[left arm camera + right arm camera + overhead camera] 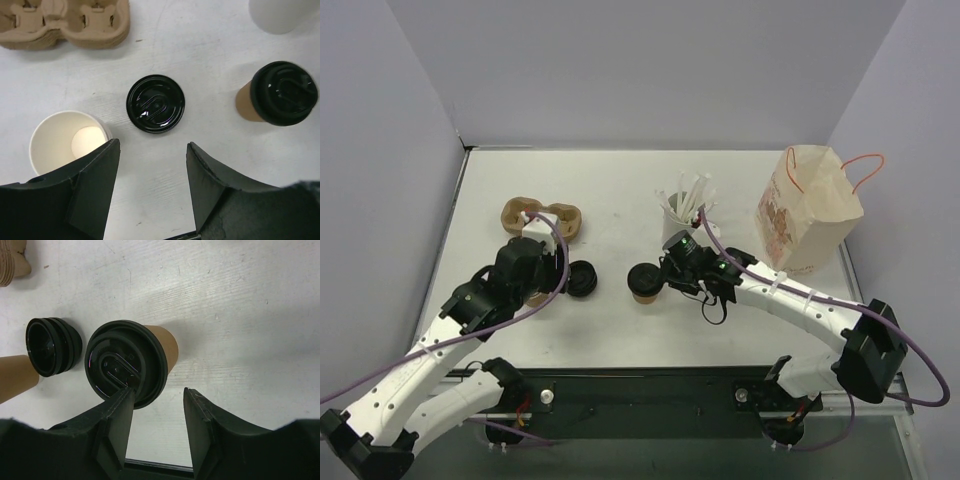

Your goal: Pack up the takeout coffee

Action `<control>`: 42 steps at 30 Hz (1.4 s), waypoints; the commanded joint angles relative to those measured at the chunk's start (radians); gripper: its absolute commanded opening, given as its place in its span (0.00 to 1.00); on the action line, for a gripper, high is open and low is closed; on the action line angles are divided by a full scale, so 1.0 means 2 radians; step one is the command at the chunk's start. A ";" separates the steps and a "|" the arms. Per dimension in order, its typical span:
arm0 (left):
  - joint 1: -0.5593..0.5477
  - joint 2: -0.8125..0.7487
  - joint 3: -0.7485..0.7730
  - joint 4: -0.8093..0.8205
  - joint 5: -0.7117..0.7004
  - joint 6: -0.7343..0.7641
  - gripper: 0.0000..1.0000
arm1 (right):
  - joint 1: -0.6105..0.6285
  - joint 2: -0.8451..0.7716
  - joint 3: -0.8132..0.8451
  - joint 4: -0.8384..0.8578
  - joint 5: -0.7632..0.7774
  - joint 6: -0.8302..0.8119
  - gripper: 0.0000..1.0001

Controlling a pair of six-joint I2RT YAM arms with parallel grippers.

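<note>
Black plastic fingers point(97, 185) of the left gripper point(152, 145) stand wide apart, with only the bare white table point(210, 60) between them. Close by one of them is a lidless tan paper cup point(67, 142), upright and white inside. Just beyond the gap a small stack of loose black lids point(155, 103) lies on the table, apart from both cups.

To the right, the right gripper point(159, 391) is spread to a middling width and grips nothing; the table surface shows through the gap. The takeout coffee point(125, 362), a brown kraft cup under a round black lid, stands near the middle of the table. It is just right of the loose lids and right at the tip of one right-hand finger. In the wrist view the lid's rim overlaps that fingertip, so I cannot tell whether the two touch. The cup sits beside the gap rather than inside it. From above it looks upright, though the angle is poor.

Farther back, behind the left gripper, a brown pulp cup carrier point(542, 218) rests on the table. Behind the right gripper a white cup point(678, 222) holds a bunch of white sticks that fan upward. At the far right a paper bag point(810, 210) with orange loop handles stands well apart from the coffee.
</note>
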 commanded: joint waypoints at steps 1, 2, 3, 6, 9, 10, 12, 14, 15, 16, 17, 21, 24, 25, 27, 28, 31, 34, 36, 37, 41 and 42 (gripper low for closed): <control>0.003 -0.040 -0.024 0.012 -0.046 0.028 0.65 | 0.019 0.023 0.044 -0.016 0.045 0.027 0.44; 0.003 -0.046 -0.028 0.019 -0.045 0.029 0.65 | 0.021 0.033 0.048 -0.016 0.046 0.030 0.44; 0.003 -0.049 -0.030 0.021 -0.044 0.031 0.65 | 0.022 0.039 0.050 -0.016 0.046 0.031 0.44; 0.002 -0.055 -0.033 0.018 -0.039 0.031 0.65 | 0.027 0.057 0.061 -0.021 0.052 0.037 0.42; 0.002 -0.055 -0.034 0.018 -0.037 0.030 0.65 | 0.029 0.070 0.061 -0.030 0.054 0.050 0.40; 0.002 -0.054 -0.034 0.017 -0.037 0.030 0.65 | 0.030 0.074 0.059 -0.030 0.054 0.054 0.40; 0.002 -0.055 -0.034 0.017 -0.036 0.029 0.65 | 0.032 0.078 0.060 -0.032 0.059 0.057 0.39; 0.002 -0.056 -0.034 0.018 -0.036 0.029 0.65 | 0.032 0.086 0.064 -0.032 0.059 0.055 0.38; 0.002 -0.057 -0.034 0.018 -0.036 0.030 0.65 | 0.032 0.088 0.068 -0.032 0.059 0.054 0.36; 0.002 -0.058 -0.034 0.017 -0.037 0.030 0.65 | 0.032 0.092 0.071 -0.034 0.058 0.052 0.34; 0.002 -0.057 -0.034 0.017 -0.038 0.029 0.65 | 0.032 0.093 0.071 -0.034 0.059 0.050 0.32; 0.002 -0.059 -0.035 0.015 -0.042 0.029 0.65 | 0.032 0.102 0.075 -0.042 0.055 0.041 0.16; 0.002 -0.060 -0.034 0.014 -0.049 0.029 0.65 | 0.032 0.103 0.074 -0.046 0.053 0.037 0.05; 0.002 -0.061 -0.034 0.014 -0.051 0.029 0.65 | 0.032 0.103 0.072 -0.046 0.052 0.033 0.01; 0.002 -0.062 -0.035 0.014 -0.053 0.028 0.65 | 0.031 0.099 0.072 -0.049 0.053 0.028 0.00; 0.002 -0.064 -0.035 0.014 -0.055 0.028 0.65 | 0.029 0.095 0.071 -0.050 0.053 0.021 0.00; 0.002 -0.065 -0.034 0.013 -0.058 0.028 0.64 | 0.027 0.079 0.066 -0.058 0.059 0.009 0.00; 0.002 -0.066 -0.035 0.012 -0.059 0.028 0.64 | 0.014 0.059 0.066 -0.090 0.072 -0.013 0.00; 0.002 -0.066 -0.034 0.013 -0.060 0.027 0.65 | 0.000 0.043 0.058 -0.132 0.101 -0.022 0.00; 0.002 -0.067 -0.035 0.012 -0.059 0.027 0.65 | -0.006 0.023 0.052 -0.146 0.109 -0.025 0.00; 0.002 -0.067 -0.035 0.013 -0.056 0.027 0.65 | -0.053 -0.050 -0.006 -0.184 0.147 -0.039 0.00; 0.002 -0.067 -0.035 0.014 -0.055 0.027 0.65 | -0.080 -0.067 -0.018 -0.190 0.157 -0.050 0.00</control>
